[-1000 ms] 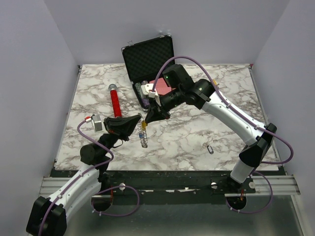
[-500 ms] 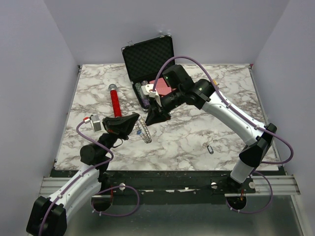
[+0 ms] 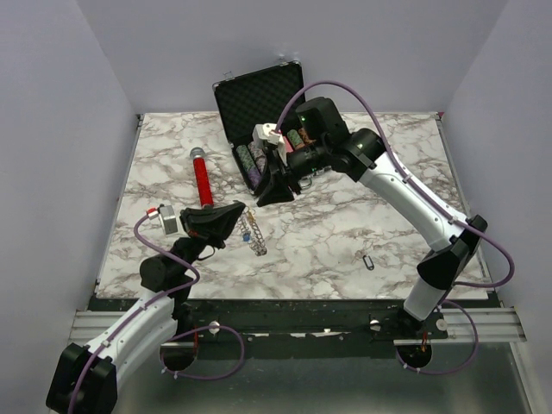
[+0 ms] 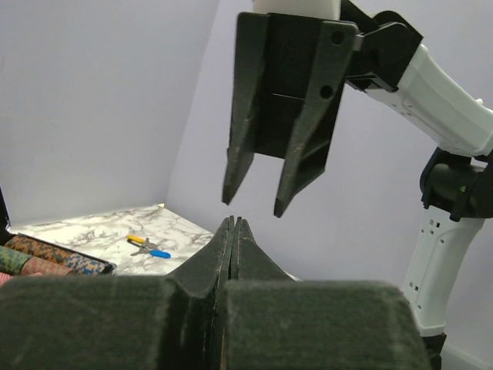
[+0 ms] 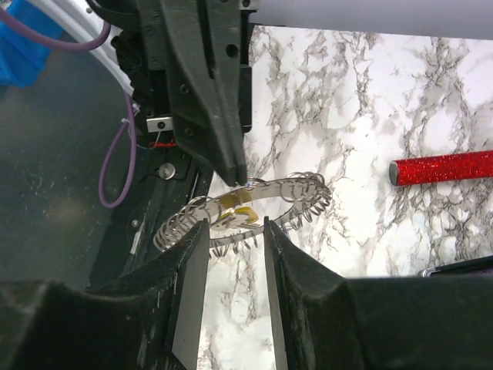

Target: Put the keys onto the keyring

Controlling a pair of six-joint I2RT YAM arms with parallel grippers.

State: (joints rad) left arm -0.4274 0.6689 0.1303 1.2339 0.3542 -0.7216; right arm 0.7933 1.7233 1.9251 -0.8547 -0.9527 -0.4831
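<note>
**Top view.** I see the left gripper [image 3: 242, 214] high over the left-centre part of the table [image 3: 345, 228]. The keyring [image 3: 253, 231] is at its tip, tilted, its far edge up at the jaws. The right gripper [image 3: 276, 200] hangs above and behind the ring, apart from it, in front of the open case [image 3: 259, 99]. A red tube [image 3: 202, 179] lies on the marble left of the case. One small key [image 3: 368, 260] lies alone near the right arm's base; its tag is too small for me to tell the colour.

**Left wrist view.** The left gripper [image 4: 233, 227] has its fingers pressed together, with no gap visible between them; the ring is hidden from this camera. Directly above, the right gripper [image 4: 254, 206] points down with its fingers spread and nothing between them. Two keys [image 4: 148, 246], one yellow-tagged and one blue-tagged, lie together on the marble beyond.

**Right wrist view.** Looking down between my spread right fingers [image 5: 192, 277], I see the keyring [image 5: 266, 187] just beyond their tips. The left gripper [image 5: 235, 173] pinches its upper rim. A yellow tag [image 5: 240, 214] sits at the ring's near edge; I cannot tell whether its key is threaded on. The tube [image 5: 443, 167] lies to the right, well apart from the ring.
</note>
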